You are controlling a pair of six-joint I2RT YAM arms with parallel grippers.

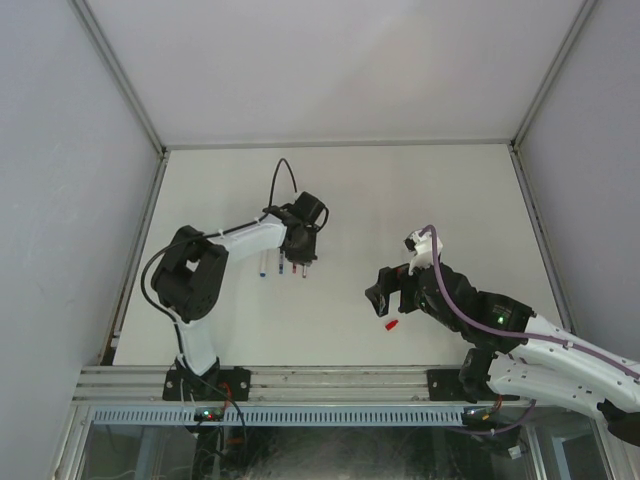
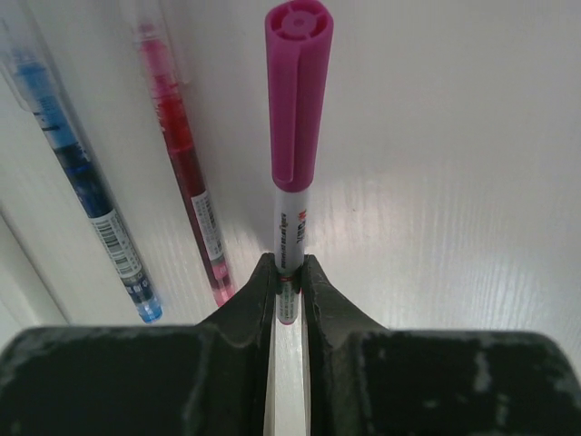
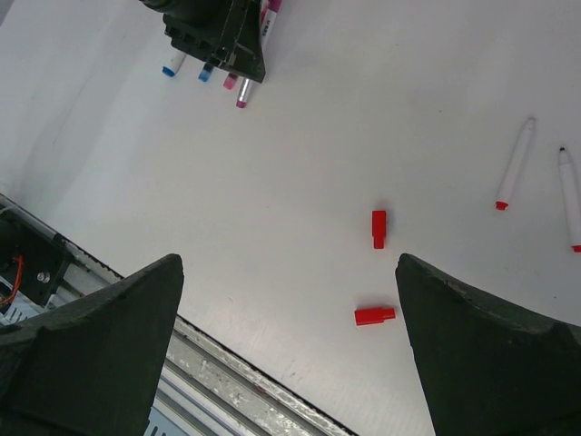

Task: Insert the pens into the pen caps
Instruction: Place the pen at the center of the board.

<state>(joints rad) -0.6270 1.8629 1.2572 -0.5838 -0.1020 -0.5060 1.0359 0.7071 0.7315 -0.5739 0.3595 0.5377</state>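
Top view: left claw (image 1: 301, 262) low over the pens, mostly hiding them; right claw (image 1: 385, 297) near one visible red cap (image 1: 392, 324) on the surface (image 1: 400, 190) | Left wrist: claw clamped on a capped magenta pen (image 2: 295, 136); blue pen (image 2: 82, 182) and red pen (image 2: 186, 182) beside it, tops cut off | Right wrist: claw spread wide, holding nothing; two red caps (image 3: 379, 228) lie loose; two red-ended pens (image 3: 515, 163) far right, one cut off.

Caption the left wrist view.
Left hand shut on capped magenta pen; blue pen and red pen lie beside it.
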